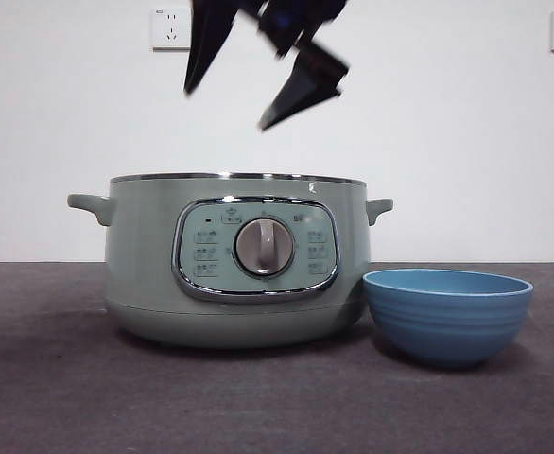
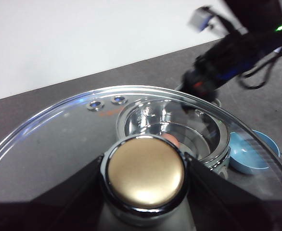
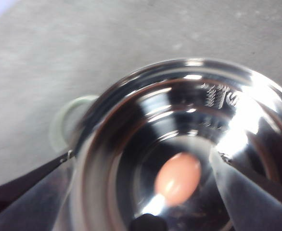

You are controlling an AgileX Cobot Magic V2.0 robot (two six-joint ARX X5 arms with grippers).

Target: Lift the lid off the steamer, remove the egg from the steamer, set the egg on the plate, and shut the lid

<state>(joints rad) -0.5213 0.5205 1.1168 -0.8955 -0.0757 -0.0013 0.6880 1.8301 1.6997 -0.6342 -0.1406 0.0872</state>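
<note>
The steamer (image 1: 234, 260) stands on the table (image 1: 60, 397), with the plate (image 1: 447, 315) just beside it on its right in the front view. The egg (image 3: 178, 177) lies inside the steamer, at the bottom. The right gripper (image 1: 244, 80) hangs above the open pot (jaws spread), and the left gripper (image 2: 146, 175) holds the lid (image 2: 59, 139) by its knob, off the steamer
</note>
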